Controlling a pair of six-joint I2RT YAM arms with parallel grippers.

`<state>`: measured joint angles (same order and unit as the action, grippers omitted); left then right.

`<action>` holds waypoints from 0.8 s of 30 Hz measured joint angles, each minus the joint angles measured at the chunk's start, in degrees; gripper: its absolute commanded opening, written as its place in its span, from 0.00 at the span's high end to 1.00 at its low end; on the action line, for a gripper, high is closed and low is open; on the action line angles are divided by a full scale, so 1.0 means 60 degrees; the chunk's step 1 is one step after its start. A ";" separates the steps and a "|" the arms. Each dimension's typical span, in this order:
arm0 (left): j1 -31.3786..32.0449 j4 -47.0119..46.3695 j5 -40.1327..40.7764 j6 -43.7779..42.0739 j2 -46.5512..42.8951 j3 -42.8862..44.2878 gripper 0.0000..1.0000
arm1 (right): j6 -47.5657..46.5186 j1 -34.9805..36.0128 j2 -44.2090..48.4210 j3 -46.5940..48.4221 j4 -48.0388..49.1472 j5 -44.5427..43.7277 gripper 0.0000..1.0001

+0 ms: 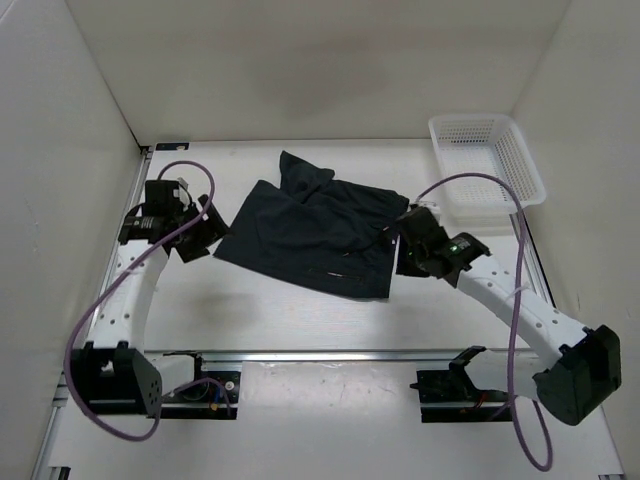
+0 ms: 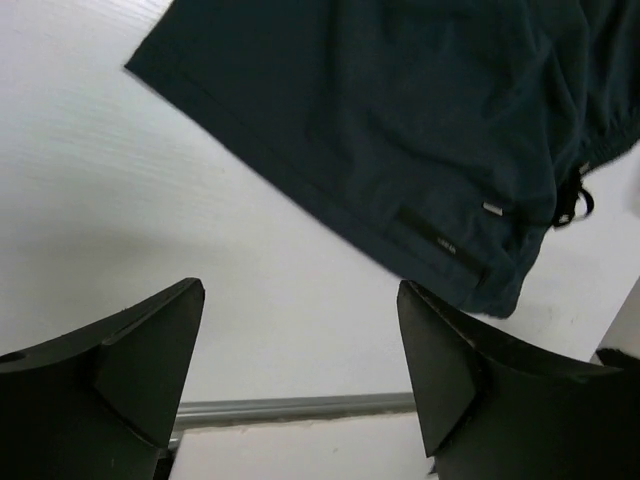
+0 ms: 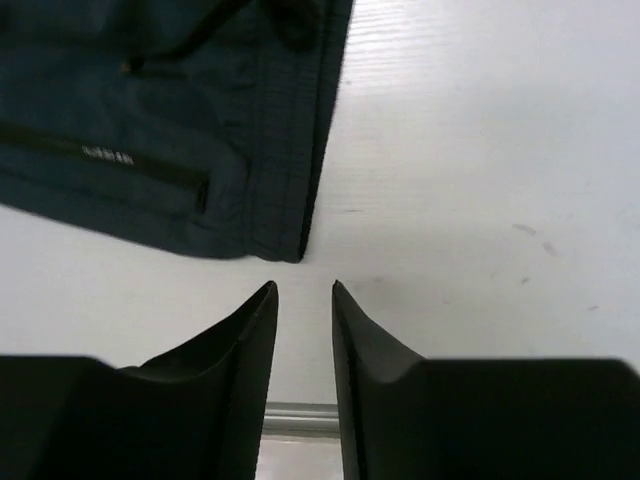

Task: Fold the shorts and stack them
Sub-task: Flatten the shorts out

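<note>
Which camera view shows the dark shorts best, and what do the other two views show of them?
The top external view: the shorts are seen whole, with their full outline. Each wrist view shows only a cropped part, cut off by the picture's edge.

Dark navy shorts (image 1: pixel 310 235), white mesh basket (image 1: pixel 525 170), white table (image 1: pixel 300 320), purple cables (image 1: pixel 515 300), black-and-white arms (image 1: pixel 140 295)
</note>
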<state>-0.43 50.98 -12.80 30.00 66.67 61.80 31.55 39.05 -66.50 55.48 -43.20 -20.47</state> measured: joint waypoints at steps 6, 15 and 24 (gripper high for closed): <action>-0.0022 -0.0492 0.0208 0.0379 0.3151 0.0641 0.00 | 0.1898 -0.2524 0.0000 -0.1843 0.1749 0.3381 0.21; -0.0015 -0.0648 0.0197 0.0703 0.6069 0.0838 0.13 | 0.4812 -0.2634 -0.0168 -0.4229 0.4095 0.6189 0.10; 0.0091 -0.0882 0.0430 0.0790 0.6849 0.1785 0.38 | 0.5559 -0.2634 -0.1545 -0.4284 0.5526 0.6229 0.38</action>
<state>0.12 45.69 -10.22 34.74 107.77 72.51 64.90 23.24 -75.77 29.78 -10.04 16.91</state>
